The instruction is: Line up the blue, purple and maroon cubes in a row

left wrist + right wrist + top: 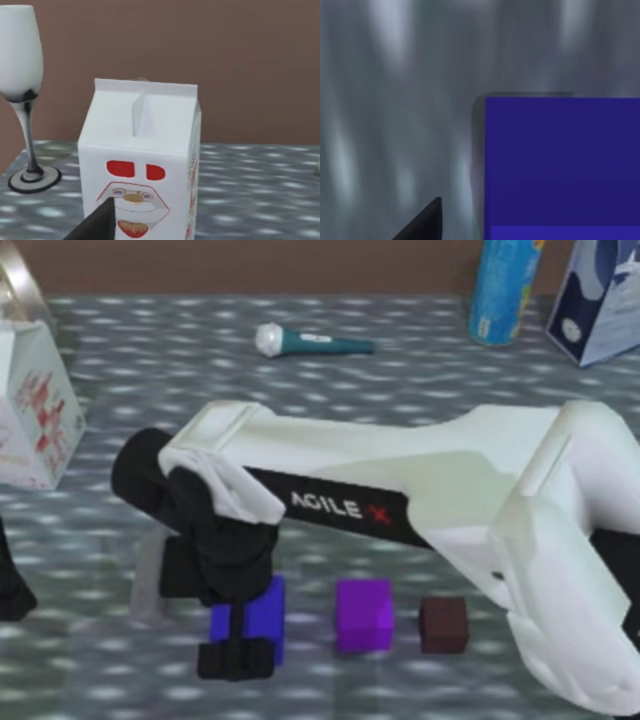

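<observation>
1. A large, matte, deep indigo-blue cube [560, 160] fills much of the view, seen from very close.
2. It rests on a mottled grey table surface [395, 100].
3. One black fingertip [422, 225] shows beside the cube, not touching it.

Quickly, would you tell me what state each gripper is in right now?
Left gripper: parked at the table's left edge; state cannot be told.
Right gripper: at the blue cube; grip cannot be told.

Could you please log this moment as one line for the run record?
right gripper: at blue cube | row: blue cube, purple cube, maroon cube | left gripper: parked at table's left edge
</observation>
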You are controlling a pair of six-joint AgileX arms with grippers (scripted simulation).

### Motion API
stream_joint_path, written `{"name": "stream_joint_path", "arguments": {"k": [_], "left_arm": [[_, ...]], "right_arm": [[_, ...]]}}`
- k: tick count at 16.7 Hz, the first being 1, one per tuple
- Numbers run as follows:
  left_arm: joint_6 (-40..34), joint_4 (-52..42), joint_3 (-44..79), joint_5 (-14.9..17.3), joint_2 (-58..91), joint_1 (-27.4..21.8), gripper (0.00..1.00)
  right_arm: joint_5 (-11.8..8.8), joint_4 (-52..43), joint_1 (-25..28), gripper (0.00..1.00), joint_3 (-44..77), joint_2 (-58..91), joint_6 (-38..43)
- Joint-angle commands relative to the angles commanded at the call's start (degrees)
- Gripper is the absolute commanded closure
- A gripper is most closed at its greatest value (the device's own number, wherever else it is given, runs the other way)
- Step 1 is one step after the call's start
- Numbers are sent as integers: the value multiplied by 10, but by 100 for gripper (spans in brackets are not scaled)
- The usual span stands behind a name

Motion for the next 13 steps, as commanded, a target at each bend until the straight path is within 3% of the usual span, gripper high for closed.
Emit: {"name": "stream_joint_path", "arguments": {"k": [5, 13], "left_arm": [[0, 0, 0, 0, 0, 0, 0], [0, 0, 0, 0, 0, 0, 0]], "right_arm": [[0, -10, -1, 0, 10, -1, 0], [0, -141, 4, 0, 118, -23, -1]]}}
